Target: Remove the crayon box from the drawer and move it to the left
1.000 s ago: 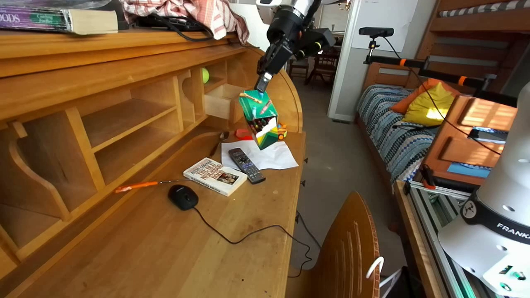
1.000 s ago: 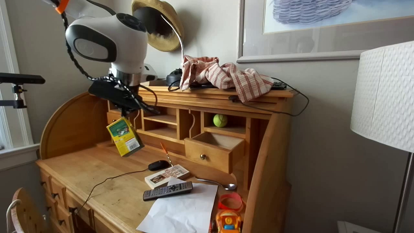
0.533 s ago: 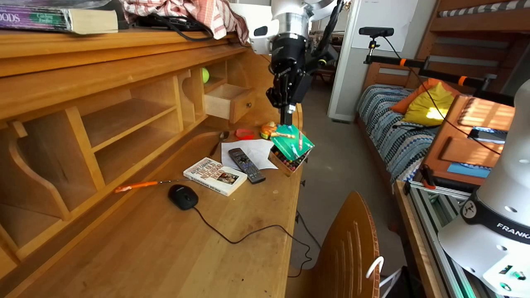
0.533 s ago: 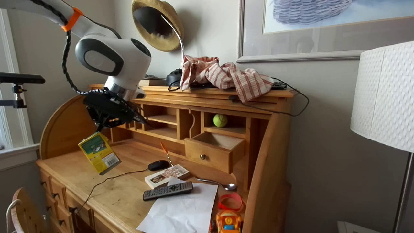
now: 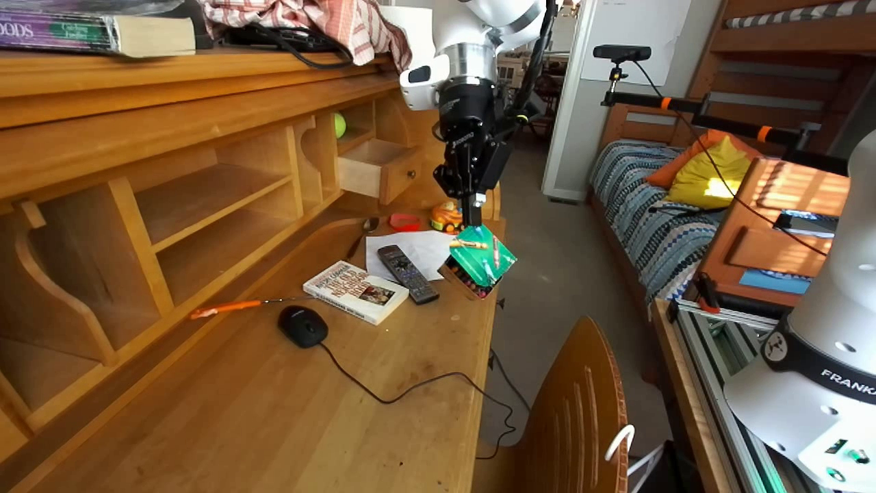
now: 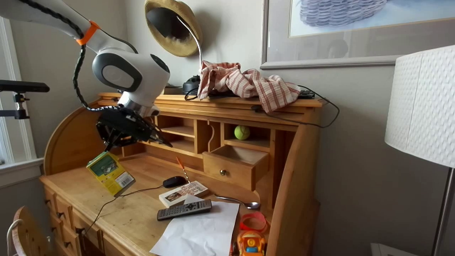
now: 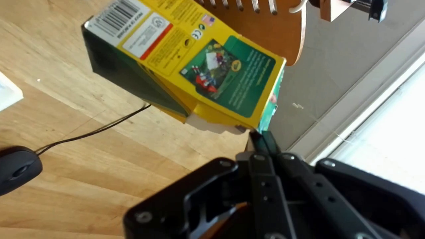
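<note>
The gripper (image 7: 262,136) is clenched on the crayon box (image 7: 212,66), pinching it at a corner by the lid, and the whole thing hangs tilted from that grasp! In the wrist view it fills the upper middle of the frame, yellow and green face toward us, barcode at the upper left. Over to an exterior view: there's the box left of centre, a little below mid-height, well apart from the drawer (image 6: 234,174), which sits pulled out just right of the middle. A tennis ball (image 6: 242,132) rests in the compartment (image 6: 259,143) above it. In an exterior view, crayons (image 5: 467,276) peek out beneath the green lid, right of centre, overlapping the right edge of the surface (image 5: 274,418). Down on that wood, the mouse (image 5: 302,326) lies left of centre, the book (image 5: 356,291) nearer the middle, the remote (image 5: 407,274) just beside it and partly on the white paper (image 5: 428,250). And at the lower right of an exterior view, an orange toy car (image 6: 251,243)!
</note>
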`<state>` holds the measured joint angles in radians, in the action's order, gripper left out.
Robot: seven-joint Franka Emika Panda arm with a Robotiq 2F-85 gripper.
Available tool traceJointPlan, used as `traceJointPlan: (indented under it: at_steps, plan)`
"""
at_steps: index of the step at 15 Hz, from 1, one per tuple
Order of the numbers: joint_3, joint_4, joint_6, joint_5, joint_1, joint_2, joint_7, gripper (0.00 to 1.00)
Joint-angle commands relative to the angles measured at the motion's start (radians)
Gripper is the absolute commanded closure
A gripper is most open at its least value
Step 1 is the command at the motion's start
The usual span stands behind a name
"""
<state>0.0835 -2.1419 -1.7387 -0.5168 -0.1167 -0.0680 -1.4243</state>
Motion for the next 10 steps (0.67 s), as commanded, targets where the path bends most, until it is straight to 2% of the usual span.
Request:
traceJointPlan:
  at_steps: [1,6,10]
  plan:
    - [-0.028,0.022,0.008,-0.037,0.015,-0.058,-0.120,1.00]
    - [-0.099,0.069,-0.014,-0.122,0.043,-0.170,-0.232,1.00]
    - [-0.145,0.159,0.041,-0.228,0.043,-0.300,-0.275,1.00]
